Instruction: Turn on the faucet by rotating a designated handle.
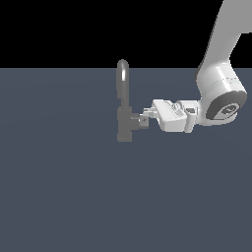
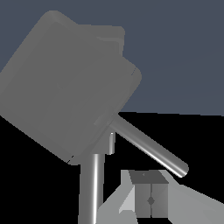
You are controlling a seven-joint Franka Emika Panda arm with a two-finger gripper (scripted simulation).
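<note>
no readable text, no labels, no brand marks, no numbers or signs on any surface

The handle [image 1: 140, 119] juts from the faucet [image 1: 124, 106] toward the exterior view's right, seemingly touching the jaws.

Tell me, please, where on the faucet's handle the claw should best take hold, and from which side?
Probably on the handle, the short stub jutting sideways from the faucet body toward the exterior view's right. Come in horizontally from that right side, where the claw already sits at the stub's free end; the arched spout is not the part to turn. The wrist view shows a thin lever rod that may give leverage.
</note>
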